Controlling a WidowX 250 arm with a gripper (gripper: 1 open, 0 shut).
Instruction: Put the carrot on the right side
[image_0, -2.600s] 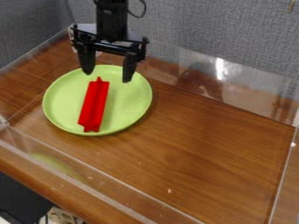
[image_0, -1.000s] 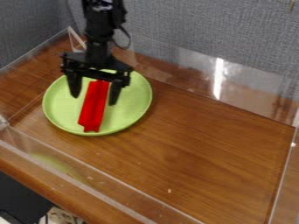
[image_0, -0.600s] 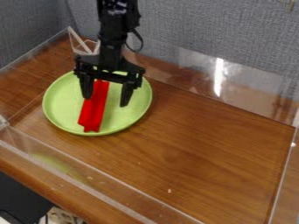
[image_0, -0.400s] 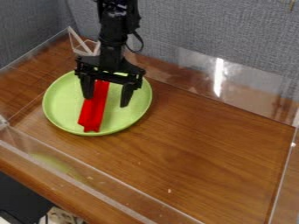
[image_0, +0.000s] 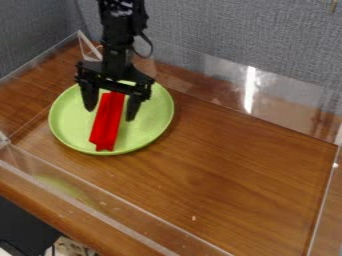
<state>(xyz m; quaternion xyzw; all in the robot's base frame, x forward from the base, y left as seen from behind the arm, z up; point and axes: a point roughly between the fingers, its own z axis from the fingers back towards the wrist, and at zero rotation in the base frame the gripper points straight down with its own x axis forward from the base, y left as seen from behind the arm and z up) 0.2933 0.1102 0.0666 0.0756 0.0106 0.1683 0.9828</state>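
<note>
The carrot (image_0: 106, 122) is a bright red ridged stick lying lengthwise on the round lime-green plate (image_0: 151, 125) at the left of the wooden table. My gripper (image_0: 112, 104) hangs from above on a black arm, its two dark fingers (image_0: 90, 95) spread open and straddling the far upper end of the carrot, one on each side. The fingertips sit low over the plate. Whether they touch the carrot I cannot tell.
Clear acrylic walls (image_0: 247, 85) fence the table on all sides. Brown wooden tabletop (image_0: 241, 170) stretches to the right of the plate. A grey fabric backdrop stands behind.
The gripper came down from above the plate's far edge to straddle the carrot's upper end. In the last half second it shifted slightly left. The carrot has not moved.
</note>
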